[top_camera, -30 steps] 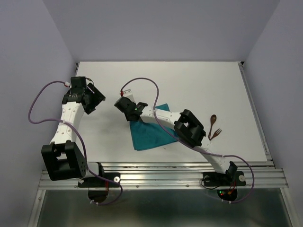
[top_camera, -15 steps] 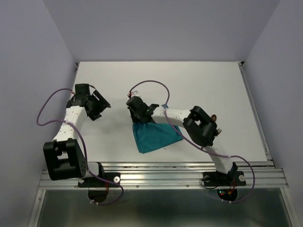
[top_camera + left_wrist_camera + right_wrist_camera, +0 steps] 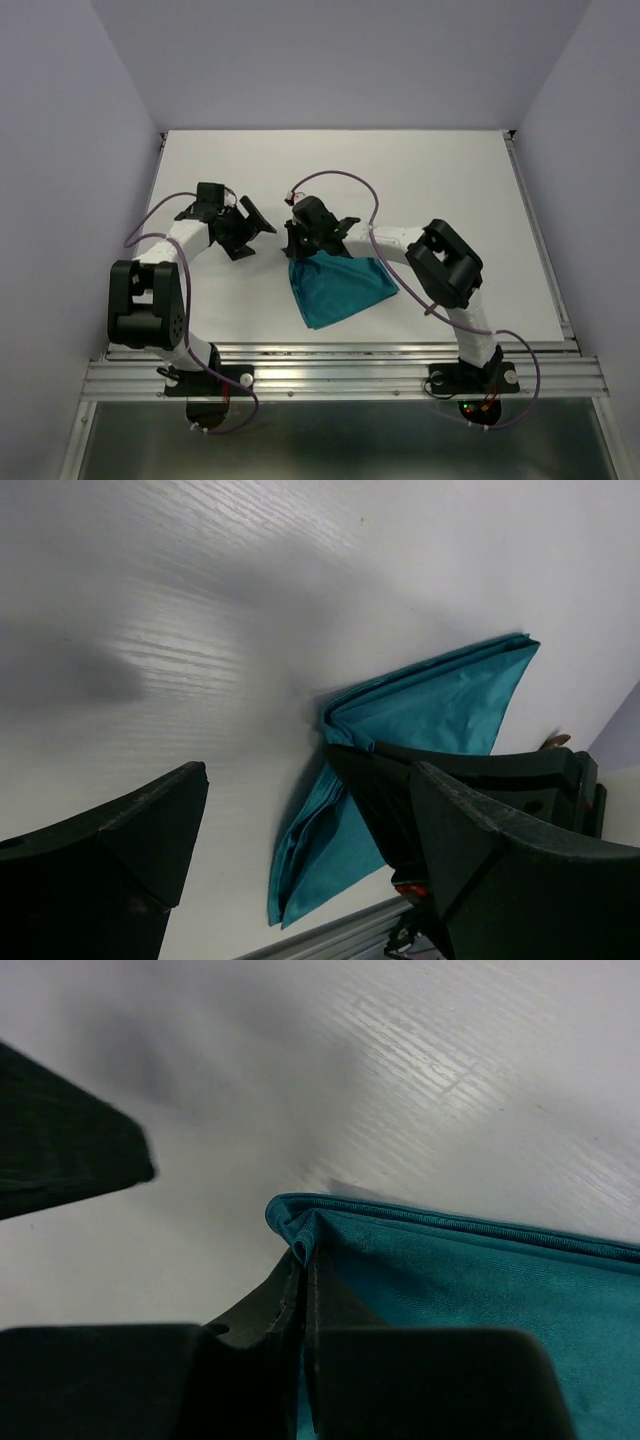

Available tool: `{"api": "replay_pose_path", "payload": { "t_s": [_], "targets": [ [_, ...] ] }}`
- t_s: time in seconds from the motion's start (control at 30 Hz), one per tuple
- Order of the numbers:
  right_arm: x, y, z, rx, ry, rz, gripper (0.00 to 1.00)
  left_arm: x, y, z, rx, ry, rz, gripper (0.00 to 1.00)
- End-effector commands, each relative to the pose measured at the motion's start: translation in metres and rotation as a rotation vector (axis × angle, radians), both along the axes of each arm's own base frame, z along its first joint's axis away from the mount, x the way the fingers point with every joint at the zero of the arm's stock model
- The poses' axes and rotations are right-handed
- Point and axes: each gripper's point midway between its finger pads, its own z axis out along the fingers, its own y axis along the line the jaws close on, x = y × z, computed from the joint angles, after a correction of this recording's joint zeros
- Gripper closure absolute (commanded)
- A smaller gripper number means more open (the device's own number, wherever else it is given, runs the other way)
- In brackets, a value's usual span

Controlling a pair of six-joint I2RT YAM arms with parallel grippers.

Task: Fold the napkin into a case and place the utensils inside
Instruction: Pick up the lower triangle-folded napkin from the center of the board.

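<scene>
The teal napkin point(image 3: 345, 290) lies folded over on the white table, roughly triangular, in front of the arms. My right gripper point(image 3: 298, 253) is shut on its upper left corner. The right wrist view shows the cloth's hem point(image 3: 480, 1280) pinched between the closed jaws point(image 3: 303, 1260). My left gripper point(image 3: 254, 234) is open and empty, just left of that corner. In its wrist view its two fingers frame the napkin point(image 3: 440, 705). The utensils are hidden under my right elbow in the top view. Only a brown tip point(image 3: 553, 742) peeks out in the left wrist view.
The white table point(image 3: 420, 170) is walled by pale panels at the left, back and right. A metal rail point(image 3: 340, 365) runs along its near edge. My right forearm point(image 3: 395, 240) lies across the napkin's top edge.
My right gripper has pulled the napkin's corner to the right and nearer, and the cloth has shifted with it. My left arm has swung right towards that corner. My right elbow now covers the utensils.
</scene>
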Motion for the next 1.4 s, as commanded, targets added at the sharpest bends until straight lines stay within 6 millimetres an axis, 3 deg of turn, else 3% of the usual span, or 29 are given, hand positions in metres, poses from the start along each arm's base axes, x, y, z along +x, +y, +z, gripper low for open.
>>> {"api": "replay_pose_path", "payload": {
  "t_s": [0.0,0.37,1.07,1.23,1.33,1.37],
  "targets": [
    [-0.006,0.020,0.056,0.150,-0.063,0.070,0.99,0.013,-0.026,0.003,-0.092,-0.034,-0.041,0.07],
    [-0.013,0.015,0.057,0.144,-0.066,0.096,0.99,0.012,-0.056,-0.028,-0.111,0.045,-0.121,0.19],
    [-0.016,0.012,0.047,0.127,-0.050,0.098,0.99,0.003,-0.082,-0.042,-0.174,0.070,-0.226,0.44],
    [-0.011,0.008,0.044,0.120,-0.052,0.079,0.99,0.003,-0.084,-0.043,-0.179,0.077,-0.234,0.69],
    [-0.009,0.006,0.046,0.110,-0.056,0.070,0.91,0.003,-0.083,-0.044,-0.179,0.083,-0.227,0.85],
    [-0.009,0.006,0.049,0.107,-0.058,0.068,0.88,0.003,-0.083,-0.044,-0.178,0.084,-0.229,0.95]
  ]
}}
